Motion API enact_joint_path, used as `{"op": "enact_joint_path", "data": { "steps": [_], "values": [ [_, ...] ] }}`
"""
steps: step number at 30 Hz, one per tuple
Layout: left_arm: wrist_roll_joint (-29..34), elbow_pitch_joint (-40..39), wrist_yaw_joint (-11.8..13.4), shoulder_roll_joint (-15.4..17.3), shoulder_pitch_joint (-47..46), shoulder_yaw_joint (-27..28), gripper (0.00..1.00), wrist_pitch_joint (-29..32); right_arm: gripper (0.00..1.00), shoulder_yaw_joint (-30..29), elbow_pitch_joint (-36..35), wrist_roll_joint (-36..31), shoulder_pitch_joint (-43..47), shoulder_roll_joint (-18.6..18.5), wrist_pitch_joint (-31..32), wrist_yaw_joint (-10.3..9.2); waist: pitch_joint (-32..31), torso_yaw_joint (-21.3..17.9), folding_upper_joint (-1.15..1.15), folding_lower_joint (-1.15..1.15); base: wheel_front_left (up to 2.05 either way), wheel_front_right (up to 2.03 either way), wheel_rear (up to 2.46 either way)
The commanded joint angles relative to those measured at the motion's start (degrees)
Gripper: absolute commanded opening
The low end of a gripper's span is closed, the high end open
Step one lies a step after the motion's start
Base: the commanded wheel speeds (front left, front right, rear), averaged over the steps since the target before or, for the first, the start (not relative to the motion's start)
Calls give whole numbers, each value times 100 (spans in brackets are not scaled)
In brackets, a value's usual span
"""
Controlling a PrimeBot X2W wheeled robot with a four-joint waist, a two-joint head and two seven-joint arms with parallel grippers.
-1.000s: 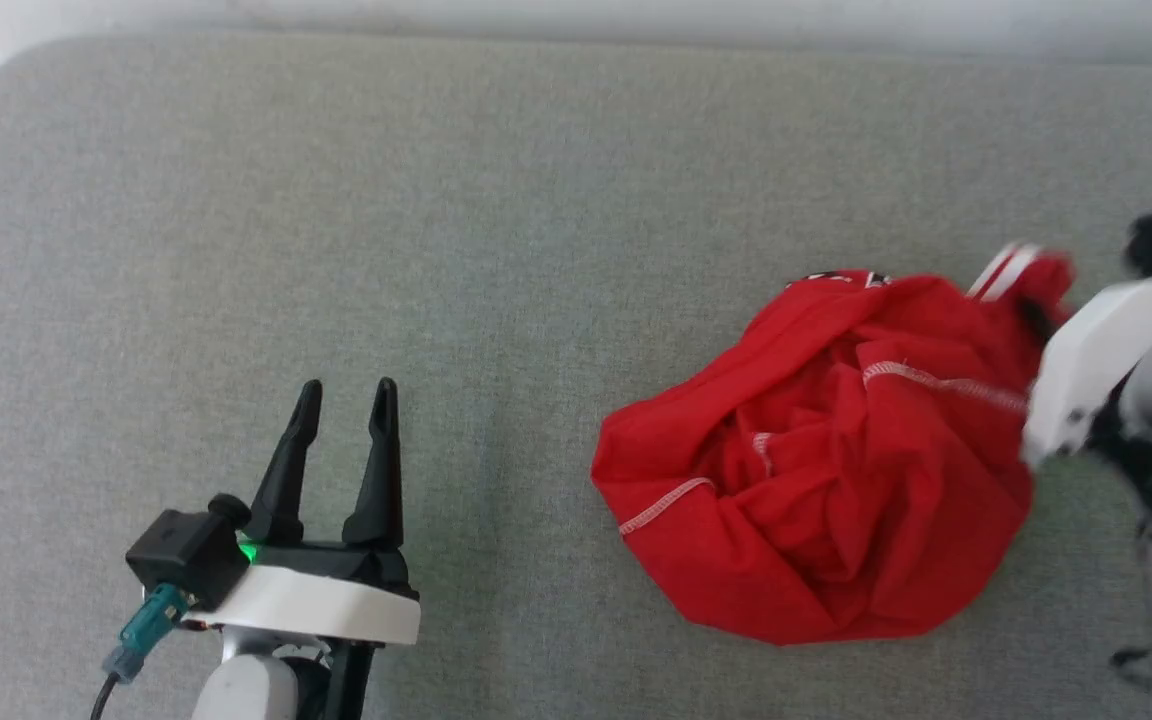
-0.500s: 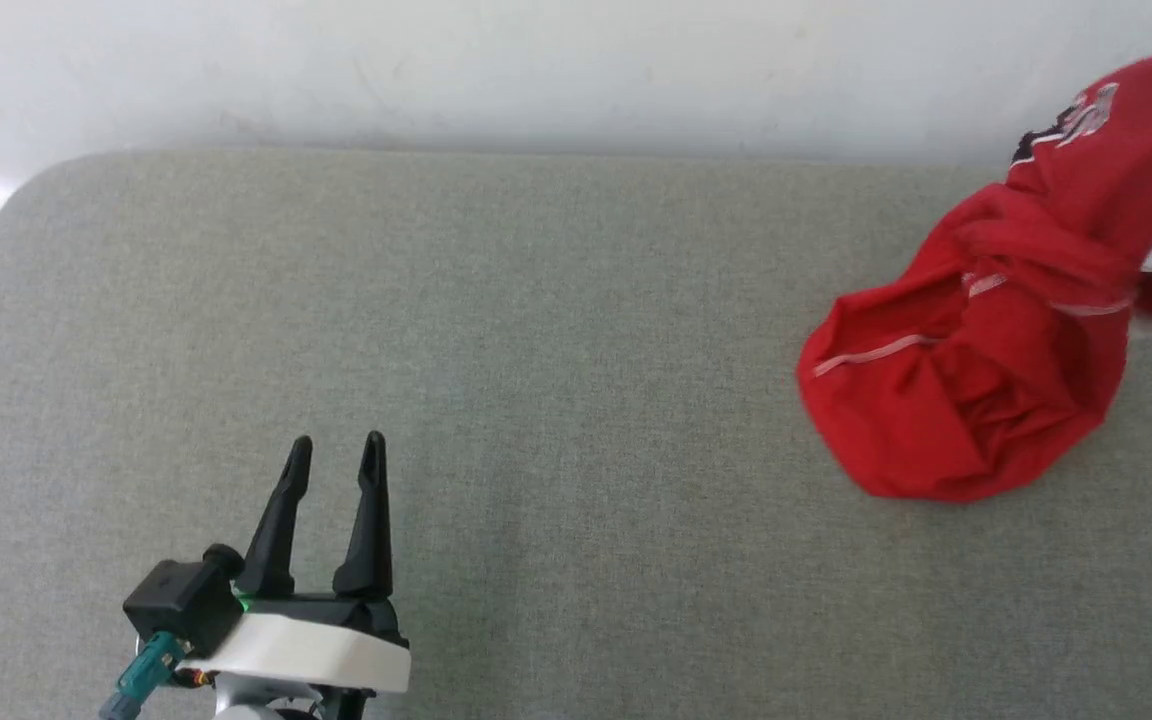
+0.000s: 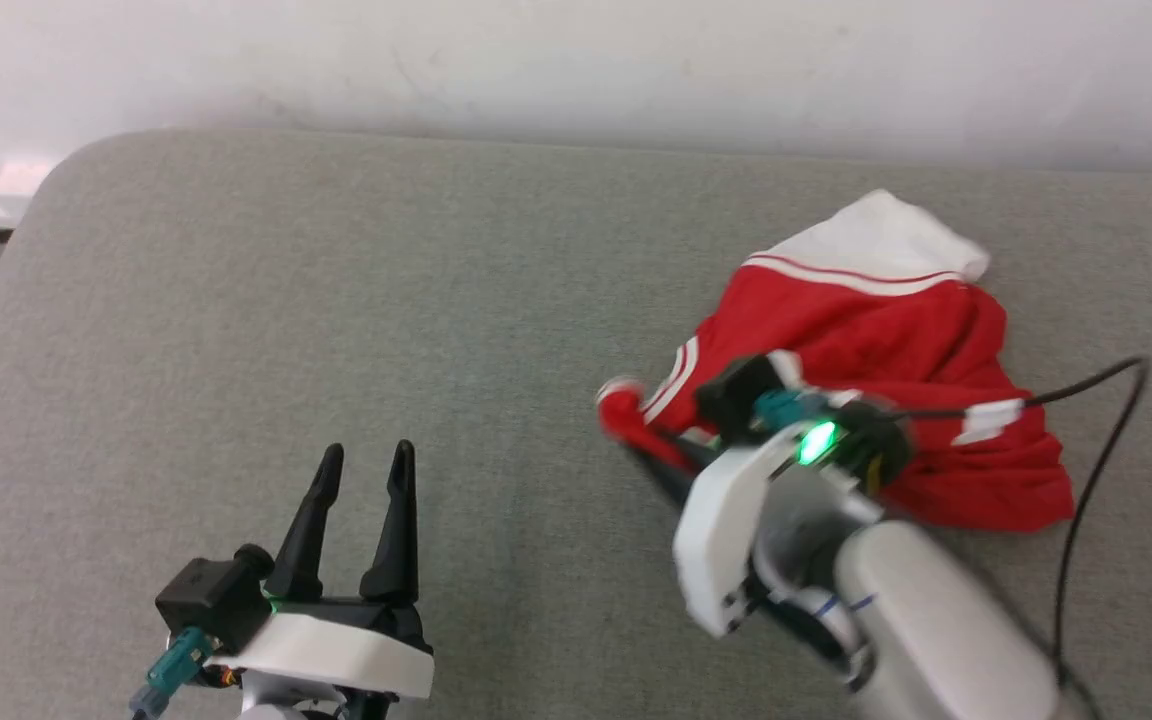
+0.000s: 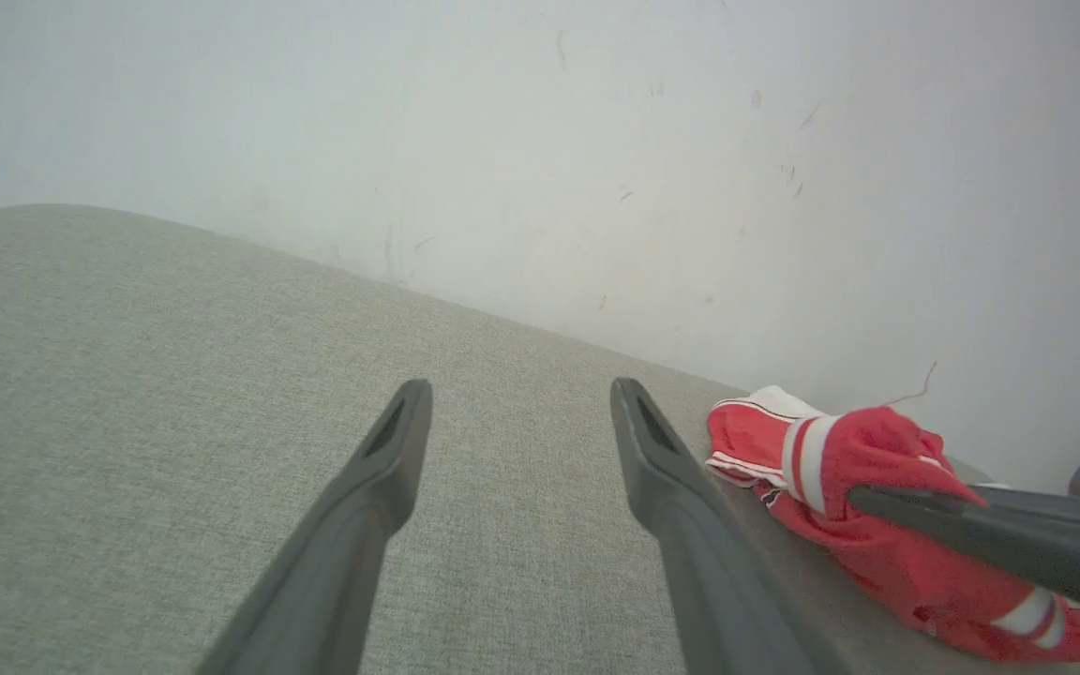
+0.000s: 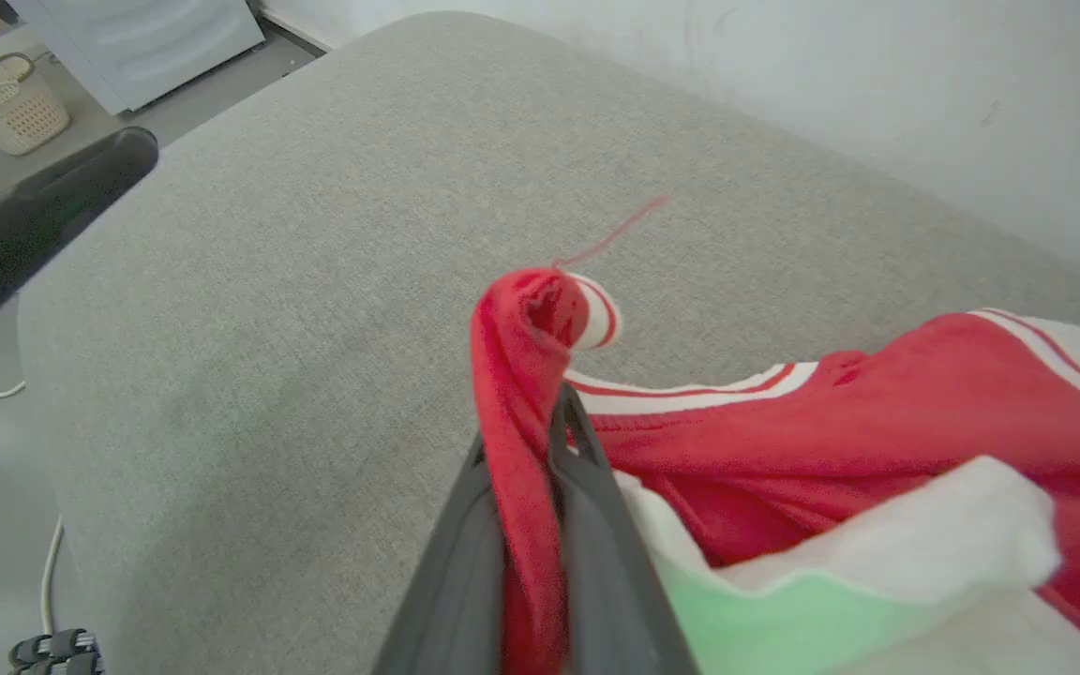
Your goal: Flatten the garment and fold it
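Though crumpled, garment (image 3: 866,330) in right gripper (image 5: 521,431)

Bright, soft, even light fills the scene and leaves no hard shadows on the grey cushion (image 3: 236,300). In the head view the far wall (image 3: 576,60) is washed out, most of all at the far left. The left gripper (image 3: 368,452) is sharp there, while the right forearm (image 3: 936,620) and the left tip of the garment (image 3: 866,330) are smeared by motion blur. A green lamp (image 3: 816,441) on the right wrist blooms pale at its core. In the right wrist view its glow tints the nearest white cloth green, and the cloth close to the lens is soft. The left wrist view has a cool grey cast, and its fingers (image 4: 371,525) blur near the lens.
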Motion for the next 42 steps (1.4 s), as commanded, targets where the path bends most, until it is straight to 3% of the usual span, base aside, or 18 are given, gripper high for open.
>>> {"op": "enact_joint_path", "data": {
  "steps": [1, 3, 4, 5, 6, 7, 11, 15, 20, 24, 28, 32, 37, 38, 39, 40, 41, 42],
  "values": [
    [-46, 51, 9, -9, -90, 0, 100, -27, 0, 199, 270, 166, 79, 146, -179, -4, 57, 151, 0, 0, 0, 0, 0],
    [-70, 96, 9, -9, -76, -9, 100, -27, 0, 446, 603, 230, 76, 241, -298, -4, 71, 216, 0, 0, 0, 0, 0],
    [-79, 118, 7, -9, -72, -20, 100, -27, 5, 543, 764, 273, 62, 275, -337, -4, 73, 246, 0, 0, 0, 0, 0],
    [-90, 138, 6, -9, -69, -34, 100, -27, 36, 631, 904, 318, 32, 303, -386, -4, 71, 276, 0, 0, 0, 0, 0],
    [-90, 138, 6, -9, -69, -34, 100, -27, 36, 631, 904, 318, 32, 303, -386, -4, 71, 276, 0, 0, 0, 0, 0],
    [-107, 154, 10, -9, -68, -45, 100, -27, 100, 709, 1016, 362, -14, 323, -427, -4, 70, 298, 0, 0, 0, 0, 0],
    [-150, 176, 35, -9, -51, -59, 100, -27, 100, 679, 1139, 639, -330, 358, -609, -4, 28, 322, 0, 0, 0, 0, 0],
    [-138, 151, 58, -9, -11, 0, 100, -27, 100, 145, 962, 566, -647, 251, -768, -4, -6, 260, 0, 0, 0, 0, 0],
    [-141, 87, 62, -9, -11, 22, 100, -27, 100, -844, 542, 172, -673, -352, -574, -4, 56, 200, 0, 0, 0, 0, 0],
    [-157, 46, 54, -9, -68, 5, 100, -27, 100, -1576, 208, -91, -264, -1012, 87, -4, 172, 204, 0, 0, 0, 0, 0],
    [-152, 41, 44, -9, -87, 31, 100, -27, 100, -2151, -120, -158, 360, -1404, 688, -4, 292, 192, 0, 0, 0, 0, 0],
    [-147, 62, 22, -9, -155, 48, 100, -27, 100, -2486, -265, -52, 880, -1413, 1212, -4, 414, 195, 0, 0, 0, 0, 0],
    [-116, 80, -9, -9, -313, 11, 100, -27, 100, -2675, -118, -36, 1071, -1144, 1271, -4, 541, 241, 0, 0, 0, 0, 0],
    [-113, 78, -14, -9, -336, 10, 100, -27, 90, -2688, -76, -60, 1046, -1087, 1218, -4, 557, 238, 0, 0, 0, 0, 0],
    [-112, 76, -17, -9, -355, 14, 100, -27, 45, -2732, -22, -76, 1008, -1016, 1158, -4, 568, 228, 0, 0, 0, 0, 0],
    [-110, 73, -21, -9, -370, 22, 100, -27, 36, -2766, 25, -106, 954, -958, 1090, -4, 575, 212, 0, 0, 0, 0, 0],
    [-101, 71, -24, -9, -380, 32, 100, -27, 0, -2766, 52, -154, 884, -928, 1001, -4, 578, 187, 0, 0, 0, 0, 0],
    [-93, 71, -27, -9, -383, 43, 100, -27, 0, -2768, 74, -193, 815, -900, 927, -4, 574, 155, 0, 0, 0, 0, 0]
  ]
}}
